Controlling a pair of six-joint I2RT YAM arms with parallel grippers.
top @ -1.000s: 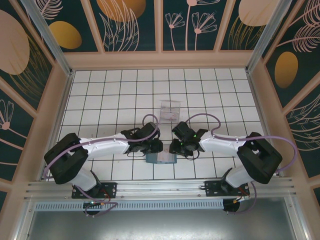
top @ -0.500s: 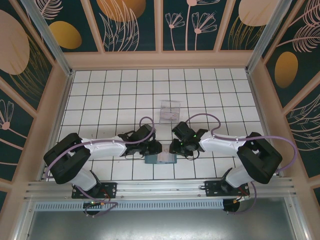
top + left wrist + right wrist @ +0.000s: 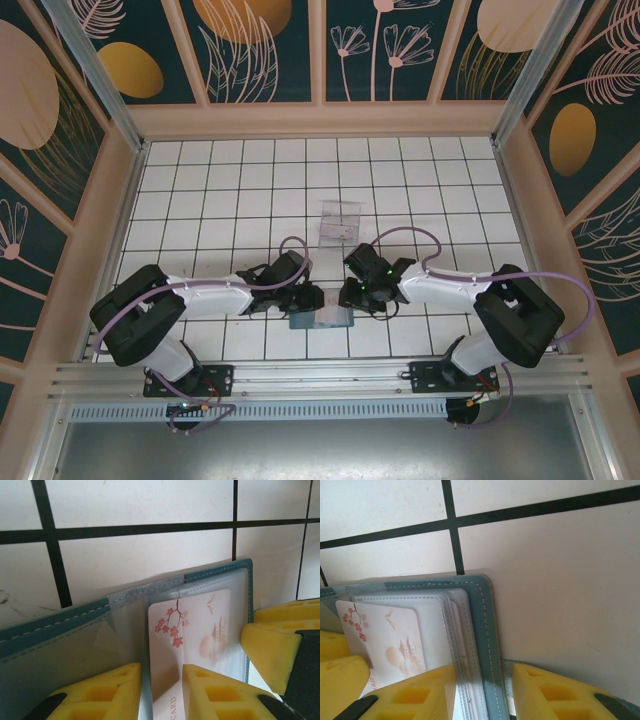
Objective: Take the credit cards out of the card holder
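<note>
Card holder lies open on the counter between both arms. Left jaws straddle the pale blossom card; right jaws straddle the cover edge. Pull straight once the cover is pinned.

The blossom-printed credit card reads "CARD" at its lower edge.

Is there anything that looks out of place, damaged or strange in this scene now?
Nothing looks damaged or spilled. The card holder lies open on the table, and a pale blossom-printed card sits partly out of its clear sleeve between the left gripper's jaws. The right gripper straddles the holder's edge. A clear tray stands apart behind.
</note>
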